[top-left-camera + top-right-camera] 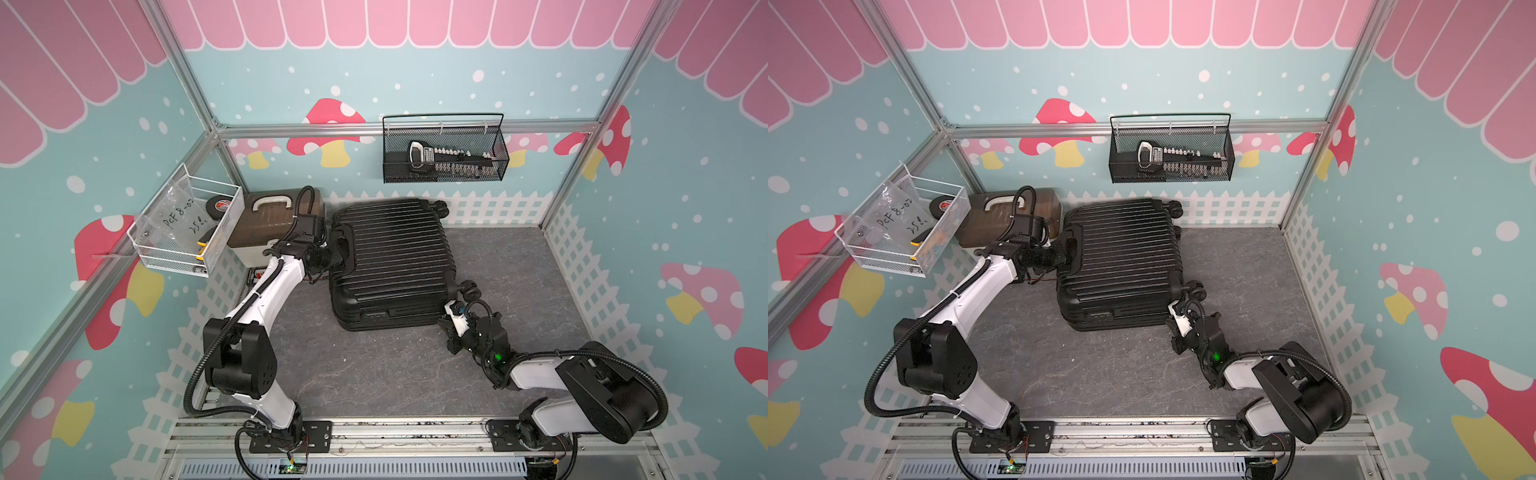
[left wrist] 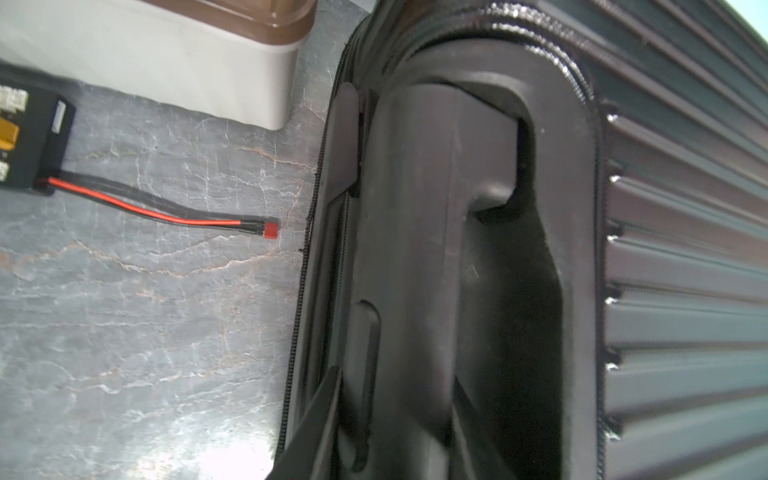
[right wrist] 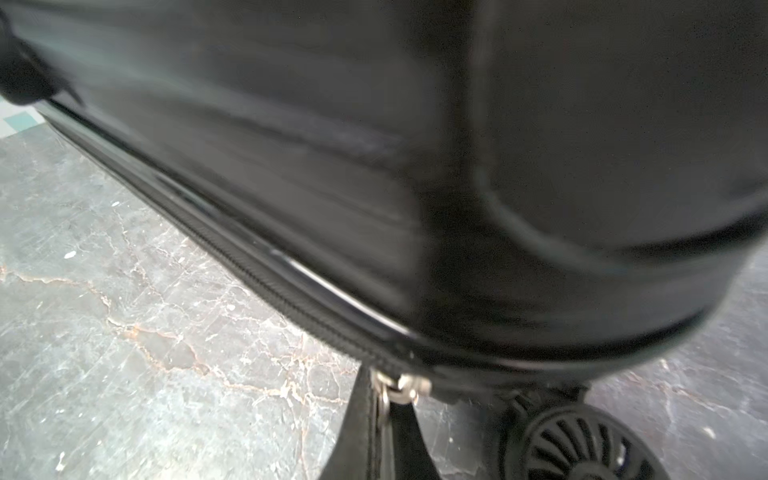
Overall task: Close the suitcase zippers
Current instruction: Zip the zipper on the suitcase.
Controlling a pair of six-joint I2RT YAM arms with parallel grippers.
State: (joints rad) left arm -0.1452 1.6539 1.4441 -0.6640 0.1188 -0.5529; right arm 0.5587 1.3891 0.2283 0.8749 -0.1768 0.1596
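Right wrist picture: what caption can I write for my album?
Right gripper pinches the small silver zipper pull on the black hard-shell suitcase.

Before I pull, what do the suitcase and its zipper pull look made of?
The suitcase looks like hard moulded plastic, black and semi-glossy: its ribs catch sharp highlights. The zipper pull seems bare silvery metal, bright against the black track.
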